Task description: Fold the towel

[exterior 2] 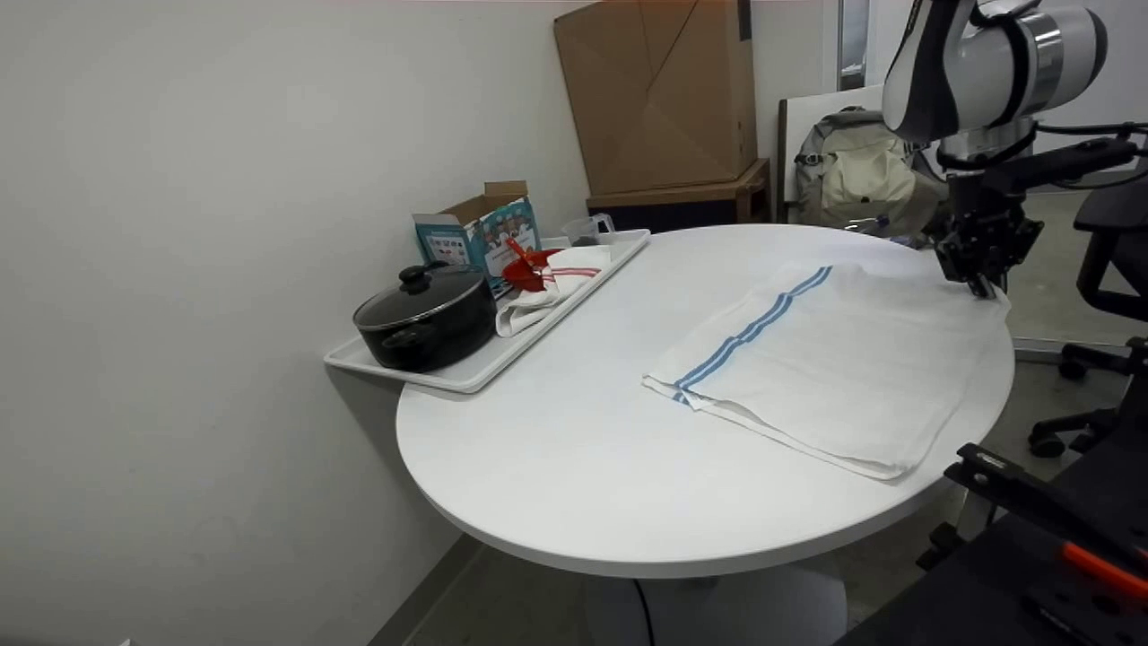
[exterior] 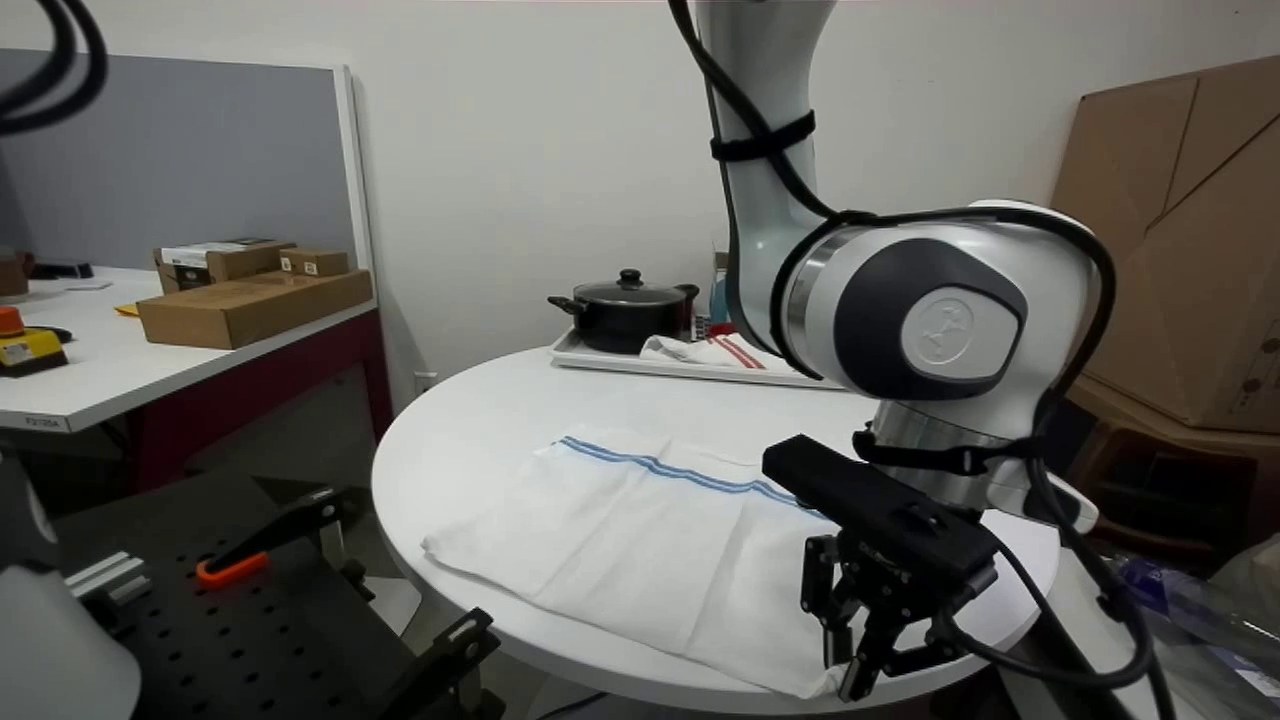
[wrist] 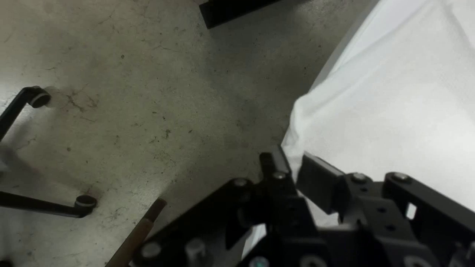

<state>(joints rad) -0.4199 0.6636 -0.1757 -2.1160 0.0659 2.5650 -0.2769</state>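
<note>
Bench (exterior 2: 556,467), round; bearings off the pot (exterior 2: 426,318). Arm (exterior: 930,310) hangs bent on the side away from it, pointing down. Towel (exterior: 640,565) nearly flat on the bench, spreading potward from my pincer (wrist: 294,162), so I'd fold that way; longer axis unclear. Blue stripes (exterior 2: 737,340), pot-side edge. I grip a pot-far corner (wrist: 294,139), bunched between my fingers (wrist: 319,181).

No legible text: blurred label (exterior: 45,422) on the desk (exterior: 100,355), emblem (exterior: 941,327) on the arm (exterior: 868,300)
</note>
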